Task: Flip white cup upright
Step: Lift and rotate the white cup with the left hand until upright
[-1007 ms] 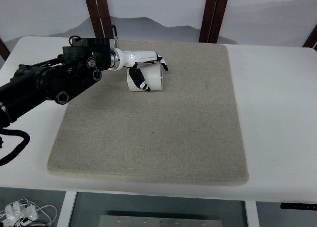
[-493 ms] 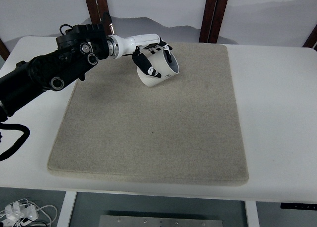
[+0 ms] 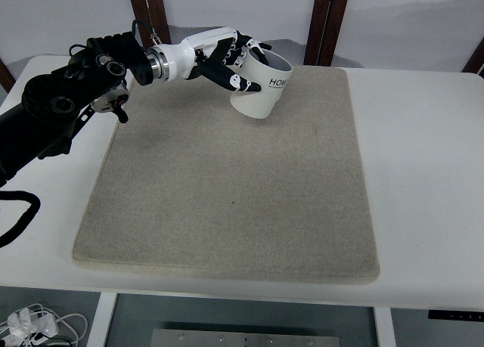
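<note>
The white cup [image 3: 261,86] has dark lettering on its side. It is held above the far part of the grey mat [image 3: 227,188], tilted, with its open mouth up and toward the far right. My left hand [image 3: 231,63] comes in from the left and is shut on the cup, its white and black fingers [image 3: 240,81] wrapped around the cup's left side. The cup's base points down at the mat and looks lifted off it. My right arm is out of view.
The mat lies on a white table [image 3: 416,158]. Dark wooden posts [image 3: 327,22] stand behind the table's far edge. Cables and a white plug [image 3: 30,323] lie on the floor at the lower left.
The cup lay on its side on the mat in my left hand's grasp. The hand has lifted it, moved it right and farther away, and turned it so its mouth now faces up.
</note>
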You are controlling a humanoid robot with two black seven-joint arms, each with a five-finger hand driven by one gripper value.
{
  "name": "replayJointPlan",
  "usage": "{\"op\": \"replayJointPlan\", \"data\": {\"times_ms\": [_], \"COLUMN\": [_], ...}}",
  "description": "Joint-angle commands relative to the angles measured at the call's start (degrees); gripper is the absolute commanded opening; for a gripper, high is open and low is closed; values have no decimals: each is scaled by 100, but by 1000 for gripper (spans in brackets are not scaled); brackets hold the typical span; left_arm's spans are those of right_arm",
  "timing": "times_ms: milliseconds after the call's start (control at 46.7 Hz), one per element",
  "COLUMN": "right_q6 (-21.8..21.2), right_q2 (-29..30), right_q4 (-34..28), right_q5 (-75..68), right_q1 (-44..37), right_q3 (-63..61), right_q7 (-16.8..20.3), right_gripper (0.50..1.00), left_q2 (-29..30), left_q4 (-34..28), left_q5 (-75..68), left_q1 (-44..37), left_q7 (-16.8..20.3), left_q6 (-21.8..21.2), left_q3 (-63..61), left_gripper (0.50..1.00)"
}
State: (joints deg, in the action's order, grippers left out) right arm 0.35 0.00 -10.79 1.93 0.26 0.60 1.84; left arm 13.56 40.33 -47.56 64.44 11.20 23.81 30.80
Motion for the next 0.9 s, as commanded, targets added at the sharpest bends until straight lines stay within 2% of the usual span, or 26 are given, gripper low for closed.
{"op": "replayJointPlan", "data": {"times_ms": [0,300,557,879], "right_q6": [0,0,0,0], "right_q2": [0,0,0,0], "right_q4": [-2,-2,-2,-2], "right_q5": [0,0,0,0], "right_q1": [0,0,0,0], "right_q3": [2,2,2,2], "right_q7": [1,1,1,1], "right_gripper": [952,952,952,952], "left_q2": [24,24,-20,-64], "left_q4": [-113,-702,-974,-1326], "left_q5": [141,1143,1188,1117], "left_q1": [-10,-247,-511,-555], "left_q7": [364,1366,2377,2380], "left_q6": [9,273,335,247], "left_q3": [75,84,66,-22], "left_gripper": [500,500,500,500]}}
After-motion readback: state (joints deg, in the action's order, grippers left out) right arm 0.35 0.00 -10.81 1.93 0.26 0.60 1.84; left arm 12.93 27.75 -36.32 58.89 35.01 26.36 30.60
